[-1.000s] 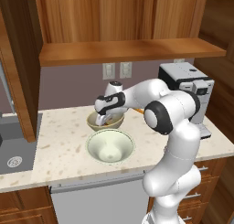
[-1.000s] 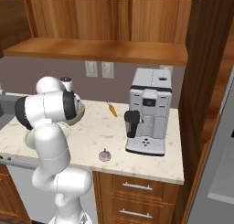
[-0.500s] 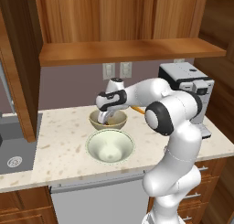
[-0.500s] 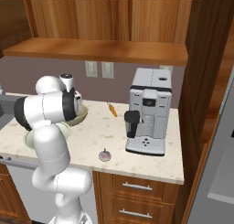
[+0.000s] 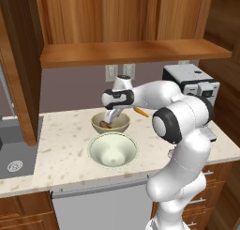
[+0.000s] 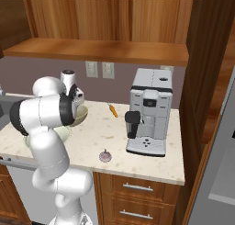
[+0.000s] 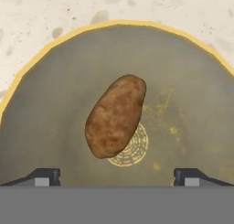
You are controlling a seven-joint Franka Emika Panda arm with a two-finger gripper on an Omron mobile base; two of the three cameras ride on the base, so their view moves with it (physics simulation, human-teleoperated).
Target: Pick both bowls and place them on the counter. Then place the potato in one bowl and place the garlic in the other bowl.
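Gripper [image 7: 117,176] lifted slightly, jaws wider apart, nothing held. One counter [image 5: 61,149]. One coffee machine [image 6: 149,111], right of tan-olive bowl [image 5: 110,122]. Two bowls: cream bowl [image 5: 113,150] just in front. One potato [image 7: 115,115] inside tan-olive bowl. One carrot [image 6: 112,110]. One garlic [image 6: 105,155], well right, near counter edge.

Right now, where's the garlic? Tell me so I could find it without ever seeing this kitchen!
Find the big grey coffee machine on the speckled beige counter. In front of it and a little to its left, near the counter's front edge, sits the garlic all alone. It's a small, round, pinkish-white bulb, unlike the thin orange carrot farther back by the wall.
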